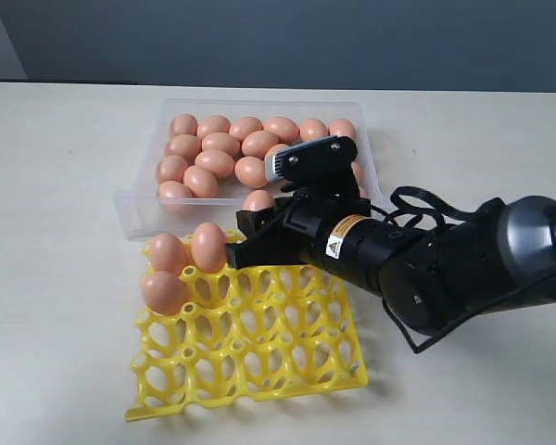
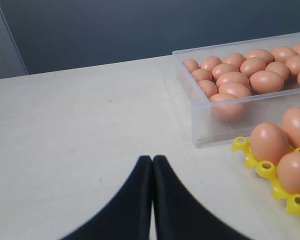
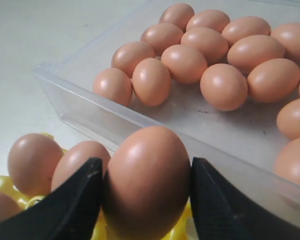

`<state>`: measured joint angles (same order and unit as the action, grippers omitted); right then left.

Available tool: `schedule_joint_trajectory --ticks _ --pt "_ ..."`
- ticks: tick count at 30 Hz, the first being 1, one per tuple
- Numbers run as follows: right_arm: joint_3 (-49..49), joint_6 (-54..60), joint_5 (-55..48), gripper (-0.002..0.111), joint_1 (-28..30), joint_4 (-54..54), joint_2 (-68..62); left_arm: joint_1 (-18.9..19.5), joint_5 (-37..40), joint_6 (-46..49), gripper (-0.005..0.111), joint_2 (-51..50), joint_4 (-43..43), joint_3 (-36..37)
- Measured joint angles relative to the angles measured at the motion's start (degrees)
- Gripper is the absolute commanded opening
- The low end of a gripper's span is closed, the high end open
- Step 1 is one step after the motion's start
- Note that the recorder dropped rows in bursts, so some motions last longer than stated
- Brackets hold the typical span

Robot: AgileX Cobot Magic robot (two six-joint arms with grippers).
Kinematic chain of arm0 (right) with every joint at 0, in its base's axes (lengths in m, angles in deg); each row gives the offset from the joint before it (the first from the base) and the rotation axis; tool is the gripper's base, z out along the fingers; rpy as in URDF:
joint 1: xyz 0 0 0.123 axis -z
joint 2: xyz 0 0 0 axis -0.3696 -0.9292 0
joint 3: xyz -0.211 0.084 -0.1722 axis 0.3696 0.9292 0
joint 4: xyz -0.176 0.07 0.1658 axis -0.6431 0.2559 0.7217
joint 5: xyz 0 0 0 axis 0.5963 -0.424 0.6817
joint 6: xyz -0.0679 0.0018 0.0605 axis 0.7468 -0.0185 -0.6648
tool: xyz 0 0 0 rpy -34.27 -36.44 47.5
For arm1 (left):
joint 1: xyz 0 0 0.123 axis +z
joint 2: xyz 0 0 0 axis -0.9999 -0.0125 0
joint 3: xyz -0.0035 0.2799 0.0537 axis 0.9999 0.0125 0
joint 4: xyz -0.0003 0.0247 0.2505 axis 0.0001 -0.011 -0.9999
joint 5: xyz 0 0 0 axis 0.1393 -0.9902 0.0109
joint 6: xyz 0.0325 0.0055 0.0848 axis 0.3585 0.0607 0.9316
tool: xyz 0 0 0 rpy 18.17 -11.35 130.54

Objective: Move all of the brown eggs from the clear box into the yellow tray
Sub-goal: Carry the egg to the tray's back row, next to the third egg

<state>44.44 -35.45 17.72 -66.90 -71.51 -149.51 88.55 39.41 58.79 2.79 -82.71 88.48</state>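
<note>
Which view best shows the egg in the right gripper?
Right wrist view: the held egg sits large between the fingers of the right gripper. In the exterior view the gripper partly hides it; the left wrist view misses it.

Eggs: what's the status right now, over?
Right gripper shut on one brown egg, over the yellow tray. Left gripper shut, empty. Three eggs seated in tray, many more in the clear box. Nothing blocking.

exterior: high, wide | wrists: low, right apparently nearer | shared: clear box (image 1: 134,218) (image 2: 210,125) (image 3: 90,107)
</note>
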Motion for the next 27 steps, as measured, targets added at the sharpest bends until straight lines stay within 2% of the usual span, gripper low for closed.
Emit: schedule_joint_trajectory --ticks 27 --pt "-1.6 -7.0 4.1 0.000 0.0 -4.8 -6.0 0.0 0.0 0.0 0.000 0.0 0.0 0.0"
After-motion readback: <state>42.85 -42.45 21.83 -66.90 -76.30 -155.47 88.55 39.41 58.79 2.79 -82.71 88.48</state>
